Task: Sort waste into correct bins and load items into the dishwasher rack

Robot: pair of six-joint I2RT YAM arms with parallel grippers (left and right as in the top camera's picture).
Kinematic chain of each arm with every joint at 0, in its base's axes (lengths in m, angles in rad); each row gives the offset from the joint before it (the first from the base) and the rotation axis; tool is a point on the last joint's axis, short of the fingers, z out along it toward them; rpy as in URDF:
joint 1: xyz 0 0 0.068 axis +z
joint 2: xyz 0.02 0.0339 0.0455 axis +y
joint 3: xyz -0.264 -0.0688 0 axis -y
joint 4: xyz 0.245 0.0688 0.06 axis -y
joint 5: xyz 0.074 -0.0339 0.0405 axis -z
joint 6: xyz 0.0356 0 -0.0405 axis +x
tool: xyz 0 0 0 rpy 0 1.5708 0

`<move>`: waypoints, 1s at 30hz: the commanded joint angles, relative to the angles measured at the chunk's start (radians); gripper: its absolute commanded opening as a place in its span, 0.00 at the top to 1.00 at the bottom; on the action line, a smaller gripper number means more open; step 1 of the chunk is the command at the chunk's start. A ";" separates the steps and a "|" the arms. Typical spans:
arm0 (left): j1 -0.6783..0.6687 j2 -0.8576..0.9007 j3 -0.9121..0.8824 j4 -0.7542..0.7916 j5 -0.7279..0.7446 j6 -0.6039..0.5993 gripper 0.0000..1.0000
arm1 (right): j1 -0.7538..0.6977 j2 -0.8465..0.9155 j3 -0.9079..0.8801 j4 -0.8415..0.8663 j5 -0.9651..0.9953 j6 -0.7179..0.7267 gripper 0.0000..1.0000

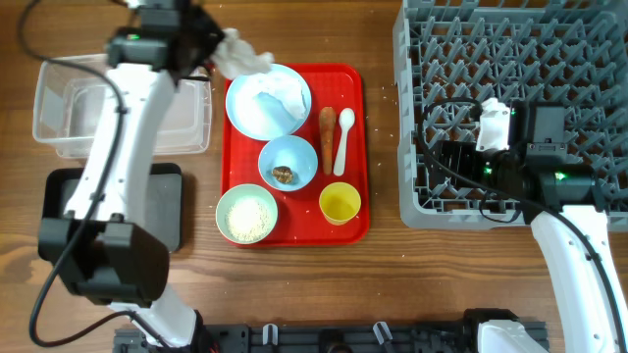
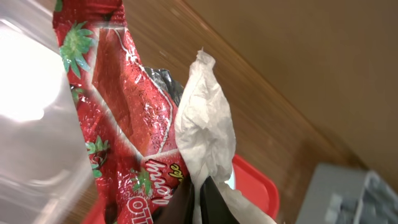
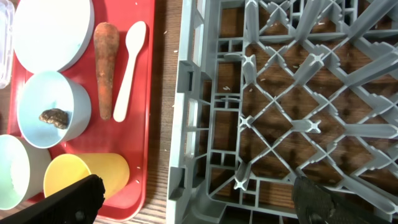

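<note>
My left gripper (image 1: 211, 54) is shut on the crumpled white napkin (image 1: 240, 57) and holds it above the red tray's far left corner, beside the clear tub (image 1: 59, 108). In the left wrist view the jaws (image 2: 199, 205) pinch the napkin (image 2: 205, 124), with the red-and-white wrapper (image 2: 118, 106) held against it. The pale-blue plate (image 1: 267, 98), carrot stick (image 1: 327, 129), spoon (image 1: 343, 137), bowl with brown lump (image 1: 287, 162), bowl of rice (image 1: 246, 214) and yellow cup (image 1: 340, 203) lie on the tray. My right gripper (image 1: 432, 162) is open and empty over the rack's (image 1: 510, 98) left edge.
The black tray (image 1: 167, 211) lies in front of the clear tub at the left. The red serving tray (image 1: 355, 147) sits between the bins and the rack. In the right wrist view, the rack's wall (image 3: 186, 124) stands close beside the tray and the yellow cup (image 3: 87, 171).
</note>
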State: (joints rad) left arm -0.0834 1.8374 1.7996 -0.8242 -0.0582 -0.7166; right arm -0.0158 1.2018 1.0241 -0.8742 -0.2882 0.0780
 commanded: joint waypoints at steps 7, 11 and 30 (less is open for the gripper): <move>0.233 0.113 -0.007 -0.087 -0.122 0.005 0.96 | 0.006 0.005 0.021 0.006 -0.010 0.008 0.00; 0.275 0.183 -0.007 -0.083 -0.134 0.005 0.39 | 0.006 0.005 0.021 0.005 -0.010 0.009 0.00; 0.088 0.064 0.039 -0.027 0.046 0.291 0.01 | 0.006 0.005 0.021 0.023 -0.010 0.011 0.00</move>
State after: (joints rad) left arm 0.1257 1.9392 1.8156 -0.8608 -0.0830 -0.5919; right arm -0.0158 1.2018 1.0241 -0.8631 -0.2878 0.0784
